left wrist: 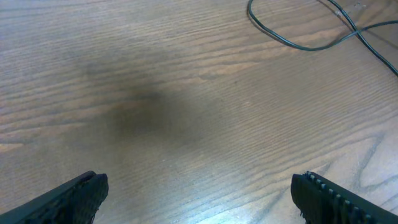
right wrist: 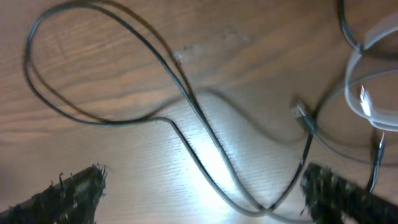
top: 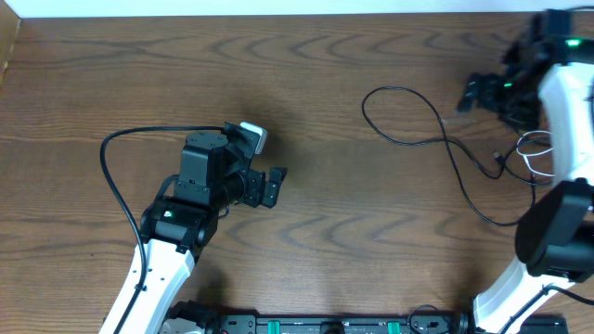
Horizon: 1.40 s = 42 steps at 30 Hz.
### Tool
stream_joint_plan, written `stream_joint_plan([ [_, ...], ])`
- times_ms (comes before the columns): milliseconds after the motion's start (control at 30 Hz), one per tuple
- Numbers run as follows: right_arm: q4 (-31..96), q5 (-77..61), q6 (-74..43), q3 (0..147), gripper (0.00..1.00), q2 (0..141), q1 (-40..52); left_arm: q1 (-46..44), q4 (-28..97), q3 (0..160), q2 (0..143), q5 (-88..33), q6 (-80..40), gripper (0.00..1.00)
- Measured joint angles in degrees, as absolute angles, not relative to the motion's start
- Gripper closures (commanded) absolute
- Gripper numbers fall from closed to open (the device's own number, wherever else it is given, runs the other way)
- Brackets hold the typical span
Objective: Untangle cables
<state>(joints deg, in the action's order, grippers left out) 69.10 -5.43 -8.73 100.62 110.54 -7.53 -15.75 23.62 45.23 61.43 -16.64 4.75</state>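
Observation:
A long thin black cable (top: pixel 418 125) lies loose on the wooden table at the right, forming a loop and trailing toward the right edge. It shows in the left wrist view (left wrist: pixel 298 37) at the top right and in the right wrist view (right wrist: pixel 186 106) as a loop with a small plug (right wrist: pixel 301 113). A shorter white cable (top: pixel 535 153) lies coiled at the far right, also seen in the right wrist view (right wrist: pixel 364 93). My right gripper (right wrist: pixel 202 193) is open above the black cable. My left gripper (left wrist: pixel 199 196) is open and empty over bare wood.
The left arm's own thick black cable (top: pixel 116 176) arcs over the table at the left. The right arm (top: pixel 557 232) stands along the right edge. The table's far edge (top: pixel 278 13) runs along the top.

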Motion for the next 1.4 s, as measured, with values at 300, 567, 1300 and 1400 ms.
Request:
stream_joint_plan([
  [300,48.4,8.6,20.0,84.7,0.01,110.5,-2.0,-15.7,23.7,45.3,61.5,-16.6,4.7,0.0],
  [567,38.6,7.2,35.2,75.3,0.01,110.5,-2.0,-15.7,23.7,45.3,61.5,-16.6,4.8,0.0],
  [1300,30.8,1.9,36.6,74.8,0.01,110.5,3.2,-15.7,23.6,45.3,61.5,-16.6,6.1,0.0],
  [1400,31.4,0.8,35.6,74.8,0.01,110.5,4.6,-15.7,23.6,45.2,61.5,-16.6,6.2,0.0],
])
